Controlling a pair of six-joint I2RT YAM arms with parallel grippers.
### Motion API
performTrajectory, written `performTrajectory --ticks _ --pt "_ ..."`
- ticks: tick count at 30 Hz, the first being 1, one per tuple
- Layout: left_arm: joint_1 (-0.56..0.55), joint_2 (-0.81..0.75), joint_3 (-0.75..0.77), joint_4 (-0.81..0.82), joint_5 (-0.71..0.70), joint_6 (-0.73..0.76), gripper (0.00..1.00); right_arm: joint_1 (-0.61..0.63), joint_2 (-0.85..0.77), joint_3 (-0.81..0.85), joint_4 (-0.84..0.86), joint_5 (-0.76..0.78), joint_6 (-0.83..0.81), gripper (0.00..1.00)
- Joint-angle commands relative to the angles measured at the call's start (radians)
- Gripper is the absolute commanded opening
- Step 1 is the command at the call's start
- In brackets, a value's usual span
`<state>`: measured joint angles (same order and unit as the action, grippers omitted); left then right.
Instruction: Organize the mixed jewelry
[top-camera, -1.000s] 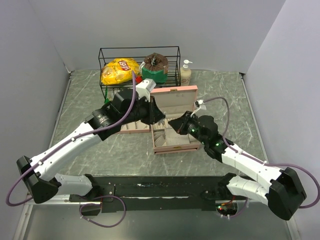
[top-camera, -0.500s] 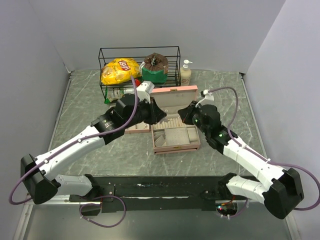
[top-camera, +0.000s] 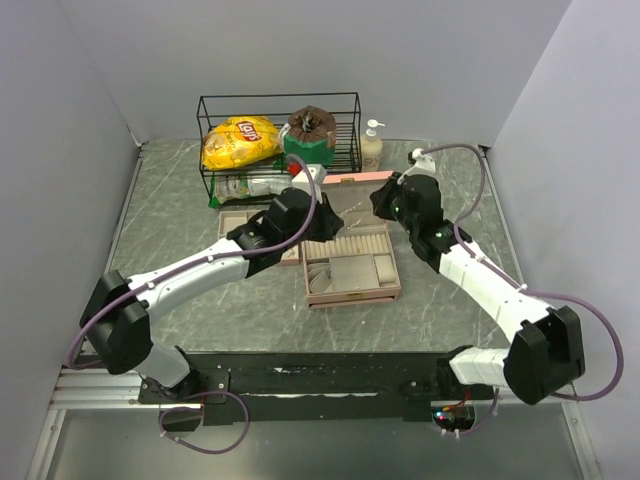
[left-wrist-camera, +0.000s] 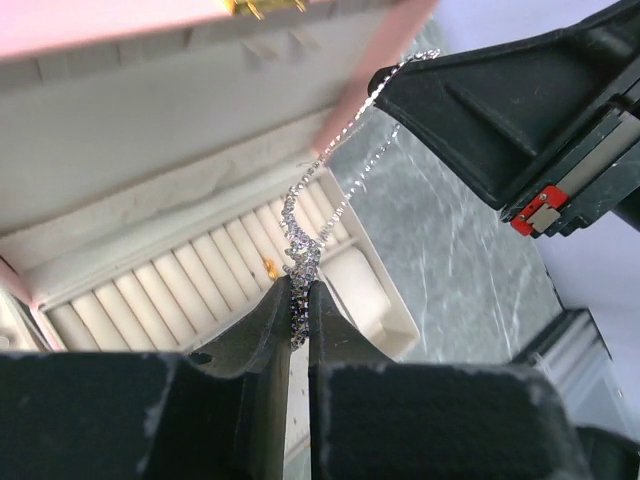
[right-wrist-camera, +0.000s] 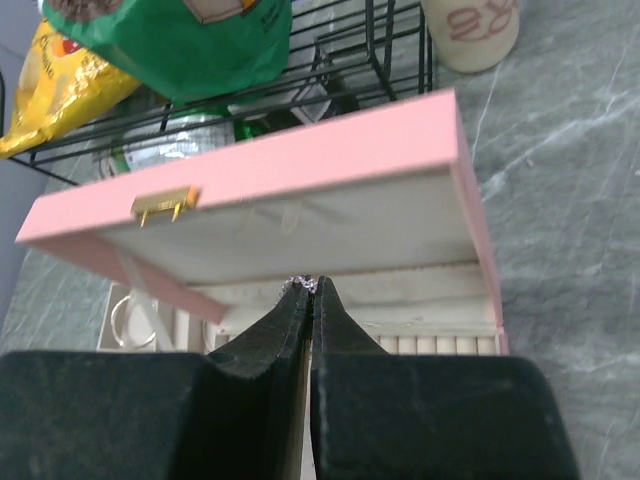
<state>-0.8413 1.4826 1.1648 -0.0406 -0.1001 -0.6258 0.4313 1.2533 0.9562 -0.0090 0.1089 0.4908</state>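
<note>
A fine sparkling silver chain (left-wrist-camera: 345, 160) of the mixed jewelry is strung in the air between my two grippers, above the open pink box (top-camera: 352, 290). My left gripper (left-wrist-camera: 298, 292) is shut on the chain's bunched lower end, over the box's ring rolls (left-wrist-camera: 180, 295). A tiny gold piece (left-wrist-camera: 270, 266) sits in those rolls. My right gripper (right-wrist-camera: 311, 288) is shut on the chain's other end (right-wrist-camera: 303, 284), in front of the raised pink lid (right-wrist-camera: 300, 165). In the top view the left gripper (top-camera: 326, 222) and right gripper (top-camera: 384, 203) hover near the lid (top-camera: 350, 179).
A black wire basket (top-camera: 280, 100) at the back holds a yellow chip bag (top-camera: 240, 140) and a green bag (top-camera: 308, 135). A soap bottle (top-camera: 372, 146) stands to its right. A beige compartment tray (top-camera: 232, 217) lies left of the box.
Both grippers have moved back toward the box lid. The right gripper has swung up and to the right, away from the left one, with the chain held between them.
</note>
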Motion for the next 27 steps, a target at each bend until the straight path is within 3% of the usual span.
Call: performTrajectory --ticks 1,16,27 --pt "-0.004 0.034 0.019 0.126 -0.079 -0.011 0.01 -0.019 0.049 0.093 0.014 -0.014 -0.047 0.0" --pt "-0.004 0.12 0.024 0.212 -0.234 0.005 0.01 -0.052 0.187 0.174 0.055 -0.071 -0.067 0.0" --pt "-0.004 0.097 -0.02 0.237 -0.194 0.005 0.01 -0.055 0.113 0.102 0.081 -0.074 -0.069 0.0"
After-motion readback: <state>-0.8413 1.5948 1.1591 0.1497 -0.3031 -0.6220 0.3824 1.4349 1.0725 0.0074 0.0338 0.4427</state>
